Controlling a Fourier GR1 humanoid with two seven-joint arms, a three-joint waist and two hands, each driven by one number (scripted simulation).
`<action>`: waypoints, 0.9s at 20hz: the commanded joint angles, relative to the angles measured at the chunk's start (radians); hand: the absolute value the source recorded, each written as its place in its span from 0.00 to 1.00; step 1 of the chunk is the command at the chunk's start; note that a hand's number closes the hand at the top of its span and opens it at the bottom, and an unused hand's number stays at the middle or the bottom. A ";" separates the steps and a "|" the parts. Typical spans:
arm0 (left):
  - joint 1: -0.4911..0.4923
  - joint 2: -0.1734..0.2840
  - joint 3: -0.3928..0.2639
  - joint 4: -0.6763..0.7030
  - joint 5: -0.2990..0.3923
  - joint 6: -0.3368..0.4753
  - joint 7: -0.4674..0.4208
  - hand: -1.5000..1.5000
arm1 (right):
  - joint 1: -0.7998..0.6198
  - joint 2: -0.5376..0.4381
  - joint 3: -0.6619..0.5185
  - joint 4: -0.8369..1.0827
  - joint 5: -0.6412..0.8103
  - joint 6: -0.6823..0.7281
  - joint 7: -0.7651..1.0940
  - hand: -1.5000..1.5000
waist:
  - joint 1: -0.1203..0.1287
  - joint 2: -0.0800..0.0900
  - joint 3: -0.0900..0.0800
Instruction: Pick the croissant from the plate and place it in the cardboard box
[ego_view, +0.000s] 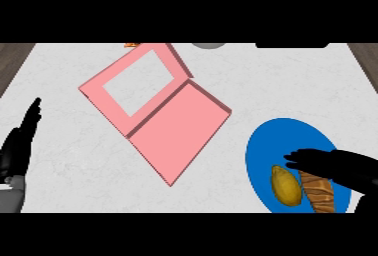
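white marbled tabletop (88, 165). right hand (336, 167) over blue plate (277, 135), fingers (299, 159) straight, holding nothing. croissant (320, 192) on plate just below them, yellow item (286, 186) beside. pink cardboard box (159, 107) well left of fingers, lid open. left hand (18, 147) resting open at left edge.

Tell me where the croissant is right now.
In the head view the croissant lies on the blue plate at the lower right, beside a yellow food item, with the right hand just above it.
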 joint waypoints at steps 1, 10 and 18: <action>-0.075 -0.033 0.014 0.105 -0.035 0.015 -0.039 0.50 | 0.041 0.026 -0.002 -0.031 0.048 0.047 0.029 0.00 | -0.005 0.001 0.000; -0.027 -0.057 0.029 0.057 -0.055 0.013 -0.047 0.50 | -0.016 0.214 -0.022 0.128 0.175 -0.205 -0.001 1.00 | 0.000 0.002 0.000; -0.012 -0.052 0.029 -0.032 -0.055 -0.022 0.051 0.50 | -0.012 0.323 -0.136 0.126 0.213 -0.278 0.234 1.00 | -0.005 0.000 0.000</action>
